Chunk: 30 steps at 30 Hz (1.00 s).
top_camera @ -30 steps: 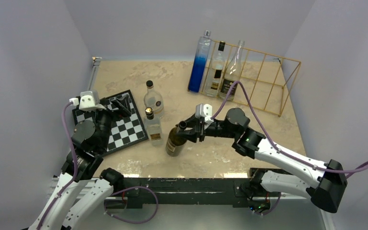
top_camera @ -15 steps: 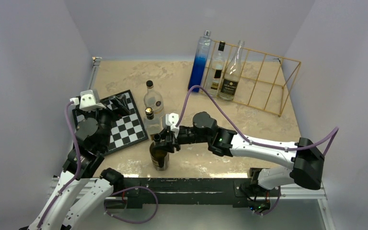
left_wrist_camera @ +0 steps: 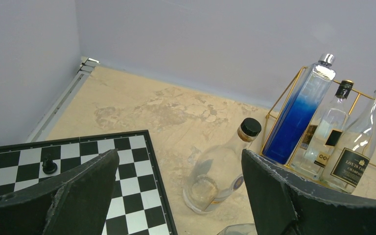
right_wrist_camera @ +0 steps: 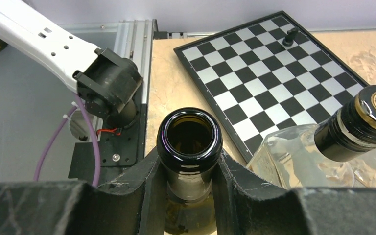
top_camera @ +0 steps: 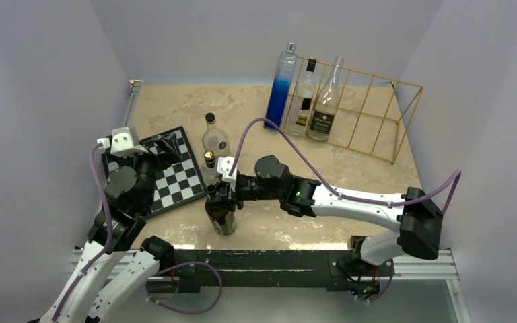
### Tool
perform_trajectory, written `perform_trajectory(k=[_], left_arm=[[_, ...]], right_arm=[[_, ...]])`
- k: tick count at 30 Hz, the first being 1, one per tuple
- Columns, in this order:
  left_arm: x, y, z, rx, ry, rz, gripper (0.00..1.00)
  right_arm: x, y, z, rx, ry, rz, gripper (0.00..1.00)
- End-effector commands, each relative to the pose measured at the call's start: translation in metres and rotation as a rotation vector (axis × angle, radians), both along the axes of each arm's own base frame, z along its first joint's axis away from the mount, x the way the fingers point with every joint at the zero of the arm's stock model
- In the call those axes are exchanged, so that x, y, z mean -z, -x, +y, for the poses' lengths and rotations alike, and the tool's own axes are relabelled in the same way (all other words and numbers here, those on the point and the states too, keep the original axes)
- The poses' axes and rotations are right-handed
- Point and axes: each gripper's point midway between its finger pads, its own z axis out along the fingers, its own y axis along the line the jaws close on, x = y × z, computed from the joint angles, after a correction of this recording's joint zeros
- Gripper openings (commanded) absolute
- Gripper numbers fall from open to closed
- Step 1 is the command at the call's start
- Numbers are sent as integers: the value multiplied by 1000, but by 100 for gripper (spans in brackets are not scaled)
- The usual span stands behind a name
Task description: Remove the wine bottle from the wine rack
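Note:
A dark brown wine bottle stands upright near the table's front edge, away from the wine rack. My right gripper is shut on its neck. The right wrist view shows the open bottle mouth just above the gripper, a finger pressed against each side of the neck. Whether the bottle's base rests on the table I cannot tell. The gold wire wine rack stands at the back right. My left gripper hangs open over the chessboard, holding nothing.
A blue bottle and two clear bottles stand at the rack's left end. A round clear bottle and a square clear bottle stand mid-table, close to the held bottle. The chessboard lies left, with a black piece.
My right arm has carried the dark bottle left and toward the front edge, from mid-table to beside the square clear bottle. The left arm has not moved.

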Motion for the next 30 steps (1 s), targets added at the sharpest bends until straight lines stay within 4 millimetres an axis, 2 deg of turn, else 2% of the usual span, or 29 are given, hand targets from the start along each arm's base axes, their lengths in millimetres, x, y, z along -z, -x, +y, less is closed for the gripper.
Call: perform_trajectory(k=[1, 6, 11, 14, 18, 22, 25, 30], left_arm=[[-16, 3, 0, 4, 26, -45, 99], [-17, 3, -1, 9, 28, -45, 99], [-16, 2, -2, 13, 28, -44, 99], [-17, 3, -2, 14, 28, -44, 99], [-17, 3, -1, 13, 28, -47, 99], [-17, 2, -3, 22, 26, -43, 99], [-16, 2, -3, 23, 25, -41, 99], [-16, 3, -4, 28, 29, -42, 99]], right_arm=[[-70, -8, 7, 41, -162, -54, 28], [-71, -9, 6, 60, -170, -26, 45], [-86, -7, -1, 66, -194, -28, 54], [-98, -6, -9, 78, -210, -35, 58], [-125, -4, -28, 127, -256, -1, 60], [-146, -29, -54, 326, -295, 34, 61], [-150, -55, -77, 509, -277, 4, 61], [-154, -130, -128, 912, -208, -238, 60]])
